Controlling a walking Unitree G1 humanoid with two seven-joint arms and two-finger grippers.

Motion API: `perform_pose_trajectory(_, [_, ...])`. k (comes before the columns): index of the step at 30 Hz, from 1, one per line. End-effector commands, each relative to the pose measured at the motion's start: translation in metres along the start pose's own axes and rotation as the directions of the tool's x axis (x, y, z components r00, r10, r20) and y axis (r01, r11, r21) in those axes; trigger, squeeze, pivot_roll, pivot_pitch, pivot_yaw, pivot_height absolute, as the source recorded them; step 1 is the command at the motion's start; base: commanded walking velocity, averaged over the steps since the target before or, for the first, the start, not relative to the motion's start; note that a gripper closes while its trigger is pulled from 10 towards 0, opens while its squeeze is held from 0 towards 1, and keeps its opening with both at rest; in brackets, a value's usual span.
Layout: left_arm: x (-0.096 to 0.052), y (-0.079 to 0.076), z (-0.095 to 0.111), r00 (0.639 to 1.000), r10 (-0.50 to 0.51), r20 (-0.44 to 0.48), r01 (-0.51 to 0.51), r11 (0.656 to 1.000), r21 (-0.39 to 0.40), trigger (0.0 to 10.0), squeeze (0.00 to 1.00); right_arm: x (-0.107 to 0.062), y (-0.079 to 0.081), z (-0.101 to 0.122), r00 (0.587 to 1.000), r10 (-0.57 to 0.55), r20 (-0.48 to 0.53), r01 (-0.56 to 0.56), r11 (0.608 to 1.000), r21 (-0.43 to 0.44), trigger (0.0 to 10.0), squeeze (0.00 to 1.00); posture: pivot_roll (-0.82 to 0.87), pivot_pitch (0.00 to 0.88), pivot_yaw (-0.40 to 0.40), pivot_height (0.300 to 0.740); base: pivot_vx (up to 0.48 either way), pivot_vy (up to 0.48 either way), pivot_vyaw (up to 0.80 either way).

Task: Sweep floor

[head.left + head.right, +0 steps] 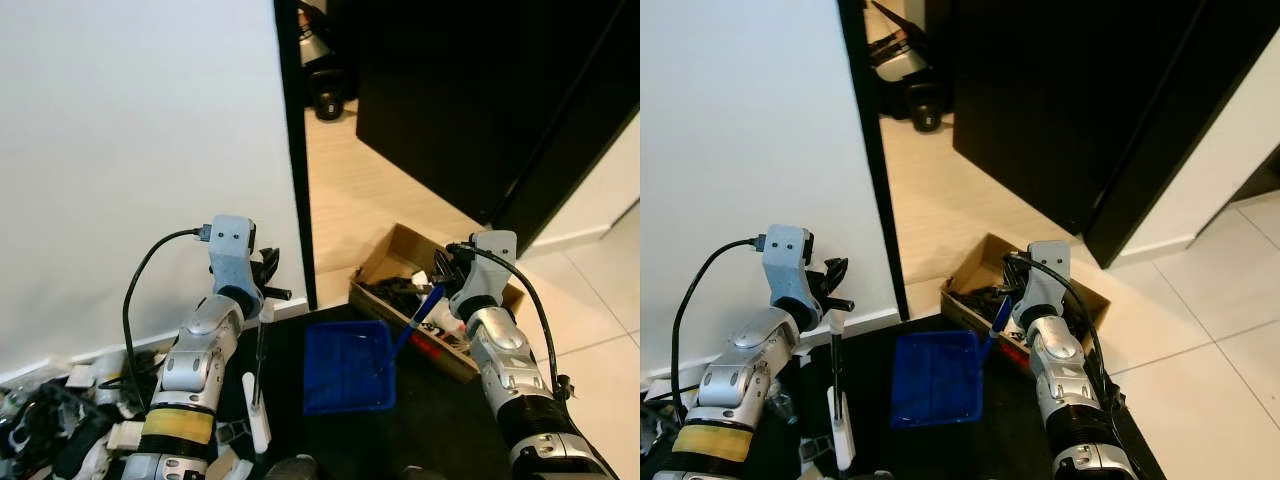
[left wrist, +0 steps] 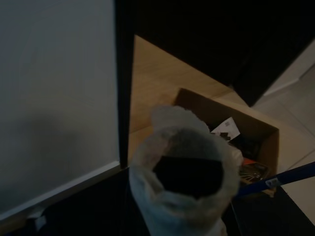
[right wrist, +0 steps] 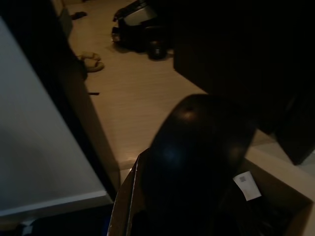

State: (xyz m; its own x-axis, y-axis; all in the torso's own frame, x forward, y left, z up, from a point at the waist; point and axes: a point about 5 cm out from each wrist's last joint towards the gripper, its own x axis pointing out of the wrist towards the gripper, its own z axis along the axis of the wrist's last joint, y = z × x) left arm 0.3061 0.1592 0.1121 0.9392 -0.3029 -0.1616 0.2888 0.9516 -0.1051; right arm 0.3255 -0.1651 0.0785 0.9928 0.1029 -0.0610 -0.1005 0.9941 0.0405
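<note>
A blue dustpan (image 1: pixel 345 365) lies flat on a black mat between my arms. Its blue handle (image 1: pixel 415 325) slants up to my right gripper (image 1: pixel 447 270), which is shut on the top of it. My left gripper (image 1: pixel 266 276) is shut on a broom whose thin black rod (image 1: pixel 259 350) drops to a white lower part (image 1: pixel 258 420) beside the dustpan. The left wrist view looks down onto the broom's hollow white top end (image 2: pixel 184 196), with the blue handle (image 2: pixel 280 178) past it. A dark rounded shape (image 3: pixel 197 157) blocks the right wrist view.
An open cardboard box (image 1: pixel 400 250) of dark items stands just right of the dustpan. A white wall (image 1: pixel 140 150) with a black edge (image 1: pixel 295 150) rises to the left. A black door (image 1: pixel 480 100) stands ahead, with wood floor (image 1: pixel 350 190) between. Clutter (image 1: pixel 50 420) lies by the left arm.
</note>
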Motion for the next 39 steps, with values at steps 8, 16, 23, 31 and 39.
perform_pose_trajectory(8, [0.000, 0.001, 0.002, 1.000, 0.006, 0.013, -0.006, 1.000, 0.015, 10.0, 0.00, 0.001, -0.001, 0.003, 1.000, -0.002, 0.027, 0.002, 1.000, 0.003, 10.0, 0.00, 0.14, 0.088, 0.017, 0.740, 0.479, 0.000, 0.00])
perform_pose_trajectory(16, [0.000, 0.002, 0.001, 1.000, 0.017, 0.008, -0.017, 1.000, 0.014, 10.0, 0.00, 0.001, -0.001, 0.003, 1.000, -0.002, 0.025, 0.002, 1.000, 0.004, 10.0, 0.00, 0.14, 0.091, 0.018, 0.740, 0.038, 0.000, 0.00])
perform_pose_trajectory(23, [0.000, 0.001, 0.001, 1.000, 0.014, 0.010, -0.014, 1.000, 0.012, 10.0, 0.00, 0.001, -0.001, 0.003, 1.000, -0.005, 0.026, 0.005, 1.000, 0.004, 10.0, 0.00, 0.14, 0.095, 0.021, 0.740, 0.000, 0.000, 0.00])
perform_pose_trajectory(31, [0.000, 0.002, 0.003, 1.000, 0.011, 0.019, -0.012, 1.000, 0.013, 10.0, 0.00, 0.001, -0.001, 0.001, 1.000, 0.000, 0.019, 0.000, 1.000, -0.002, 10.0, 0.00, 0.14, 0.099, 0.024, 0.740, 0.000, 0.000, 0.00])
perform_pose_trajectory(39, [-0.004, 0.013, 0.028, 0.998, -0.042, 0.046, 0.037, 0.994, 0.098, 10.0, 0.00, 0.006, 0.003, 0.000, 0.998, 0.061, -0.011, -0.061, 0.998, -0.028, 10.0, 0.00, 0.16, 0.104, 0.029, 0.740, 0.000, 0.000, 0.00])
